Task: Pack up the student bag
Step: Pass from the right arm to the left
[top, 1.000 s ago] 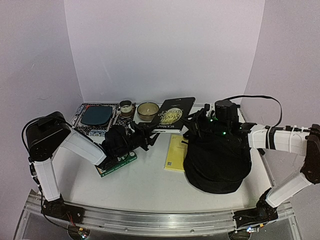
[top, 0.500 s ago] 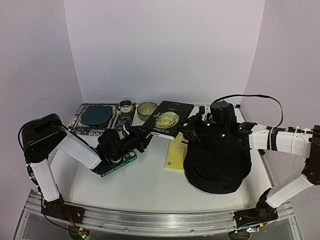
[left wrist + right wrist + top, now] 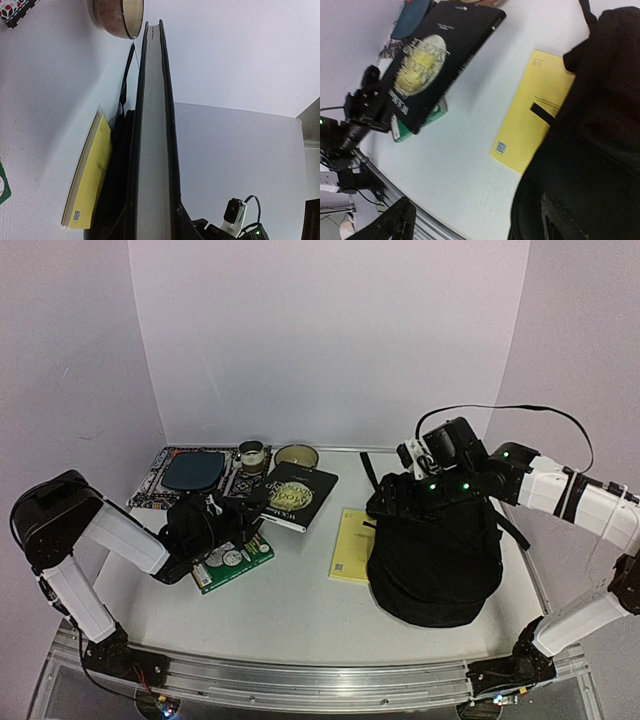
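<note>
Far left, the left tool is clamped on the near corner of a black hardback book with a gold disc on its cover. The book tilts above the white desk — the left wrist view shows it edge-on, running straight out from the jaws. Just under that tool, flat on the desk, lies a green book with round white marks.

Along the back wall, from the left, stand a patterned rectangular mat carrying a dark teal rounded dish, a small glass jar and a pale ceramic bowl. Between the held book and the bag, a thin yellow booklet lies flat, its right edge touching the bag's side.

The large soft black fabric student bag sits slumped upright on the right half of the desk. The right arm reaches over the bag's top. The right tool has its fingers spread wide and grips nothing — one finger shows low in the right wrist view, the other is lost against the dark fabric.
</note>
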Motion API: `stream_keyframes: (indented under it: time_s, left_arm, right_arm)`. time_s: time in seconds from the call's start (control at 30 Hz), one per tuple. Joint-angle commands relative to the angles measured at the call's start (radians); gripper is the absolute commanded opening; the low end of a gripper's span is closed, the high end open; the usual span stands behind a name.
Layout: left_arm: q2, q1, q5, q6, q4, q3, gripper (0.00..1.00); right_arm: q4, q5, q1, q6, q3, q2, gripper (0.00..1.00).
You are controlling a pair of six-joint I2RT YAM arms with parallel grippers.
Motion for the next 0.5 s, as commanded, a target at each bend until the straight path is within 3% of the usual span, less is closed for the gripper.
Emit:
stream_keyframes:
  time_s: [0.0,0.27,0.47]
  left_arm:
    - [-0.133,0.025,0.125,0.085,0.003,0.03,0.0]
    - [-0.188,0.116,0.28,0.123,-0.118,0.027,0.0]
    - [-0.197,0.16,0.368,0.156,-0.188,0.051,0.0]
  right_arm:
    - [-0.324,0.091,-0.003,-0.177,0.067,0.021,0.91]
    - [-0.586,0.162,-0.004,-0.307,0.085,0.062,0.95]
    - [-0.663,0.163,0.001,-0.349,0.075,0.076,0.95]
